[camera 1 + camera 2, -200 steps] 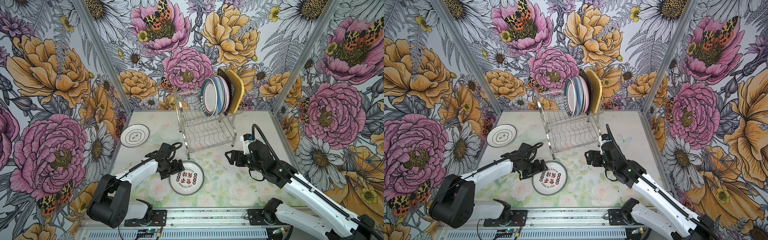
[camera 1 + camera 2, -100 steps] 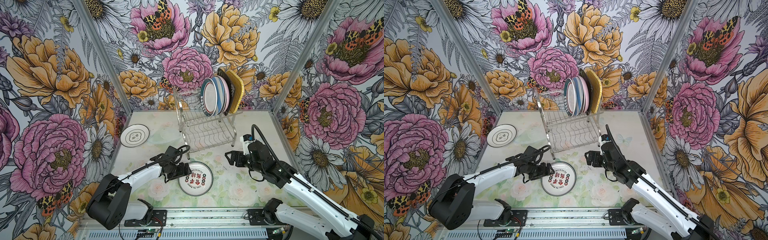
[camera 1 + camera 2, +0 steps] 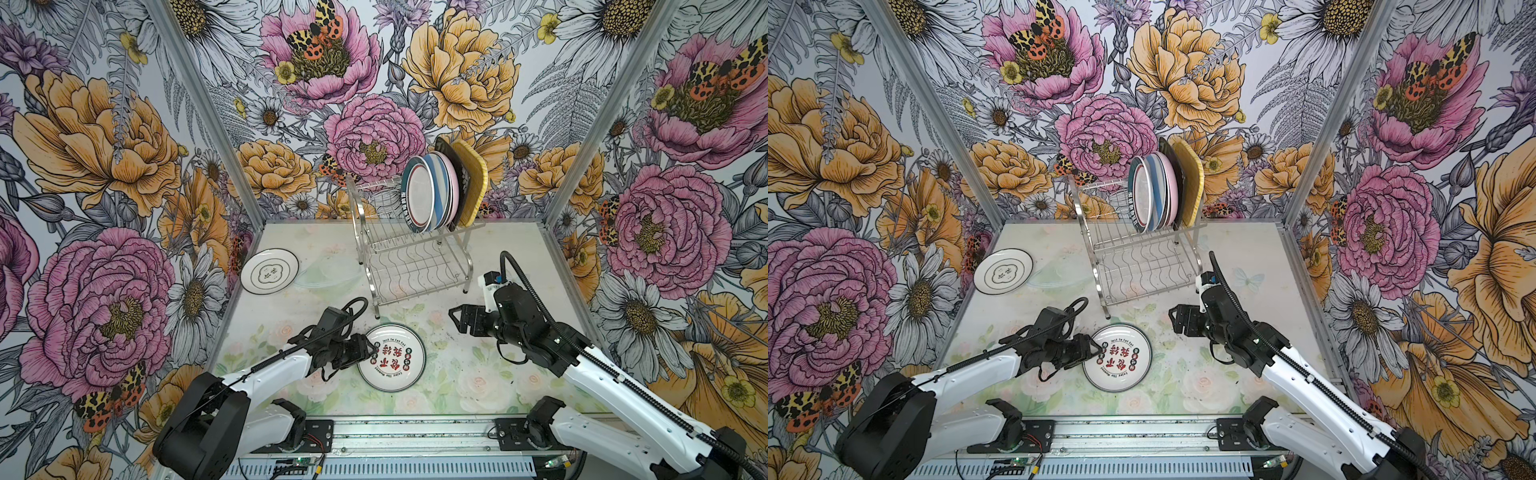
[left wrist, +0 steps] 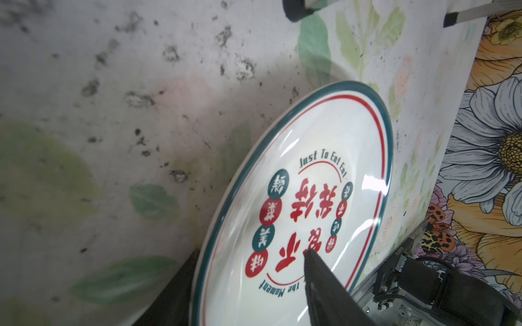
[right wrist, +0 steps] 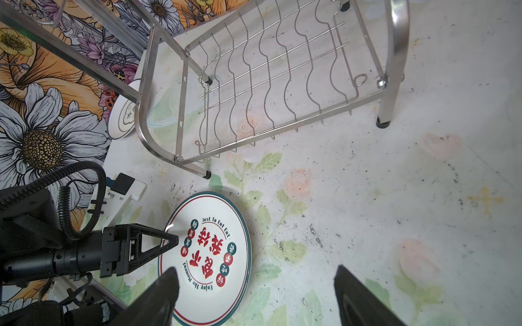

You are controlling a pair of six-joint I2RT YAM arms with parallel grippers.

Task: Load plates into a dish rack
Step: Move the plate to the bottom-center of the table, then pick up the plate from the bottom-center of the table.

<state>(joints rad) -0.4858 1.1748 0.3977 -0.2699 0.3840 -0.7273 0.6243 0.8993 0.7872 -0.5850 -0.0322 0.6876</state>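
Observation:
A white plate with red characters and a teal rim [image 3: 391, 358] [image 3: 1117, 358] lies on the table in front of the dish rack [image 3: 415, 266] [image 3: 1142, 266]. My left gripper [image 3: 372, 351] is at the plate's left rim. In the left wrist view one finger [image 4: 324, 282] lies over the plate [image 4: 310, 183] and the other shows dark under the rim. Whether they press it does not show. My right gripper [image 3: 455, 320] [image 5: 255, 269] stands open to the right of the plate, holding nothing. Several plates [image 3: 432, 193] stand upright in the rack's upper tier, a yellow one [image 3: 473, 183] at the right end.
A white plate with black characters [image 3: 269, 271] [image 3: 1003, 271] lies at the left wall. A clear glass dish [image 3: 328, 272] sits between it and the rack. The rack's lower shelf [image 5: 268, 84] holds nothing. The rack's front leg [image 3: 377, 315] stands just behind the plate.
My left gripper slid to the right and the red-character plate moved with it. Its jaws have narrowed around the rim. The right arm has stayed still.

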